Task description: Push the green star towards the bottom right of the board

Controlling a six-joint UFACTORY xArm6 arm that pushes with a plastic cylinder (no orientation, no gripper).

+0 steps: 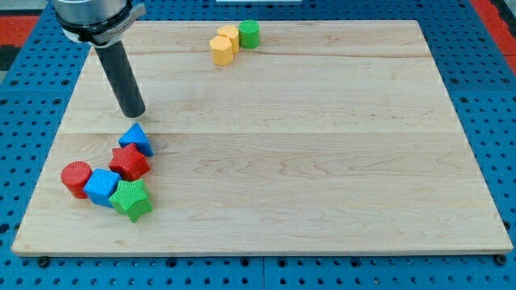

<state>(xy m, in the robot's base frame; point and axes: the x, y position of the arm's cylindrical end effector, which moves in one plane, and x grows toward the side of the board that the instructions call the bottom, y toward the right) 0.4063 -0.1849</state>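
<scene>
The green star (132, 199) lies near the board's bottom left corner, at the bottom right of a tight cluster. Touching it are a blue cube (101, 186) on its left and a red star (129, 162) above it. A blue triangle (136, 138) sits above the red star and a red cylinder (76, 178) is at the cluster's left end. My tip (134, 113) stands just above the blue triangle, a short gap from it, well above the green star.
A yellow hexagon block (222, 49), a second yellow block (230, 35) and a green cylinder (249, 34) are grouped at the board's top middle. The wooden board (322, 161) lies on a blue pegboard table (500, 105).
</scene>
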